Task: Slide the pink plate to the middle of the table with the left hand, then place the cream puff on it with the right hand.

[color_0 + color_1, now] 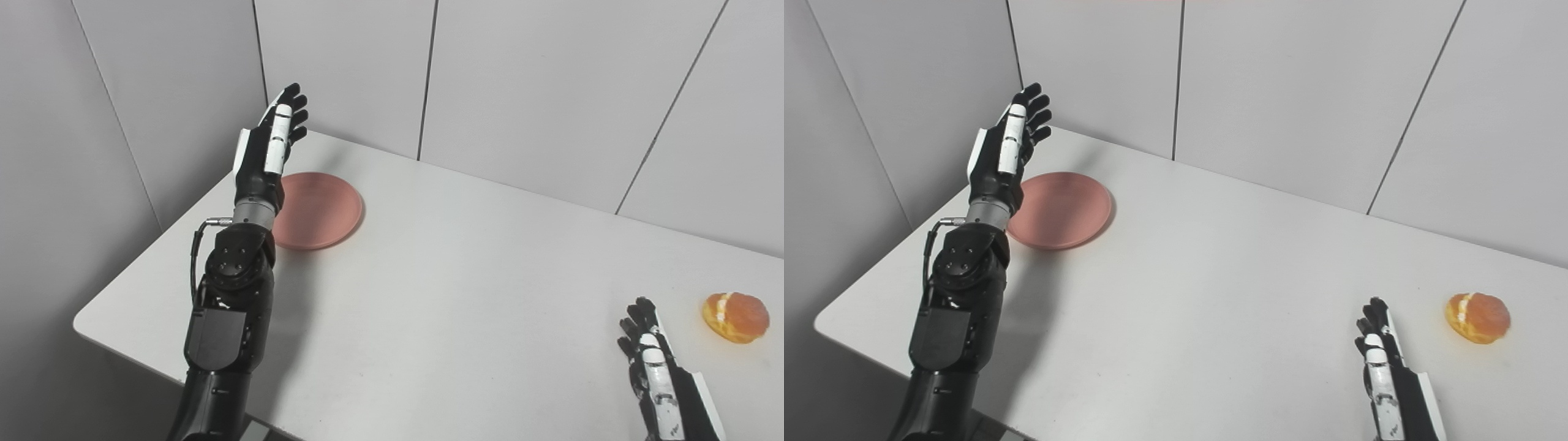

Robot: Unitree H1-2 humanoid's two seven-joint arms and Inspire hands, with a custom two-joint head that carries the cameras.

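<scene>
The pink plate [318, 208] lies flat on the white table [441, 294] near its far left corner. My left hand [274, 139] is raised above the plate's left rim, fingers stretched out and apart, holding nothing; its forearm hides part of that rim. The cream puff [735, 316], golden with a white cream seam, sits near the table's right edge. My right hand [650, 361] rests low at the front right, just left of the puff and apart from it, fingers straight and empty.
Grey wall panels [520, 92] stand close behind the table and along its left side. The table's front left corner [82, 321] is rounded, with a drop beyond it.
</scene>
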